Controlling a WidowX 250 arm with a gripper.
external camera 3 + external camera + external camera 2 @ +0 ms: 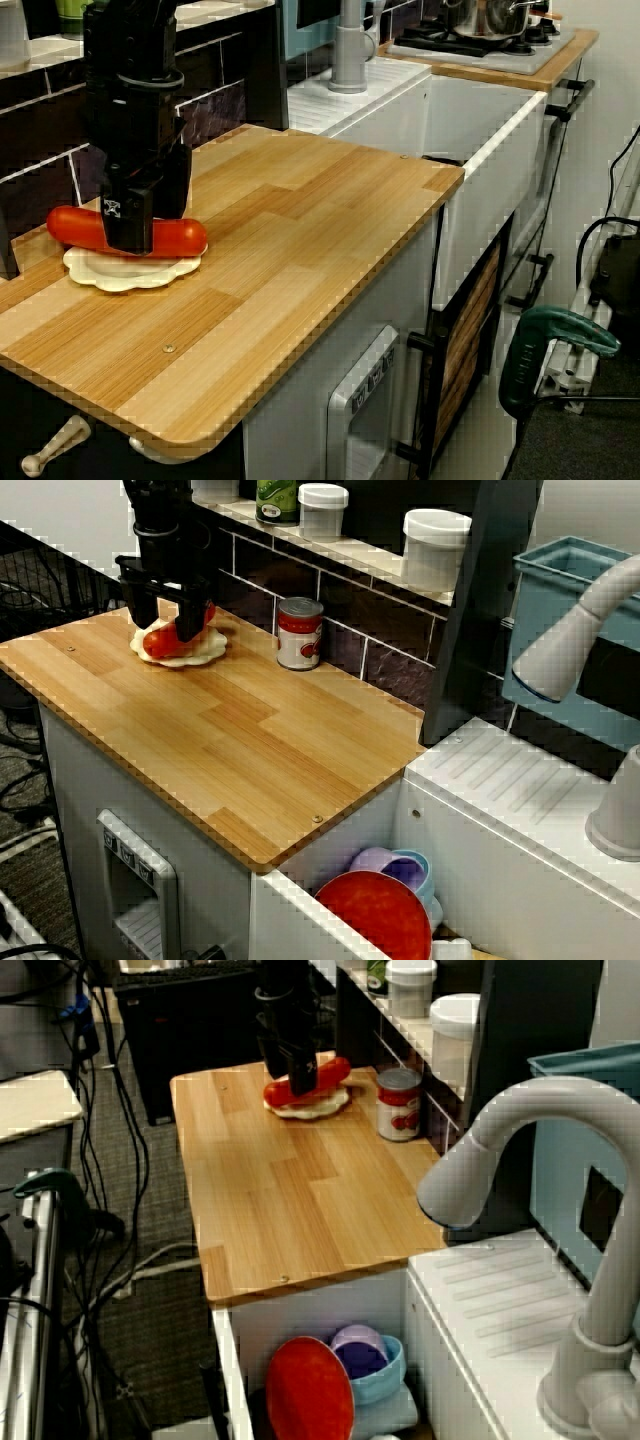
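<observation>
Red sausage (178, 238) between the fingers of the open claw (165, 626) (over plate (120, 272)).

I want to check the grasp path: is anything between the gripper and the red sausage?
Nothing visible is in the way. The gripper has its fingers on either side of the red sausage, which lies on the pale plate. The can stands apart, off to one side by the tiled wall.

I can read no word or number anywhere. The can (300, 633) at the far edge of the counter (250, 750) has a red and white label, but its print is too blurred for me. The gripper (135, 232), open around the sausage (75, 227), bears a small white mark on its near finger, which is illegible. The label on the green jar (277, 498) far back and the keys on the near front panel (128, 852) are unreadable too.
</observation>
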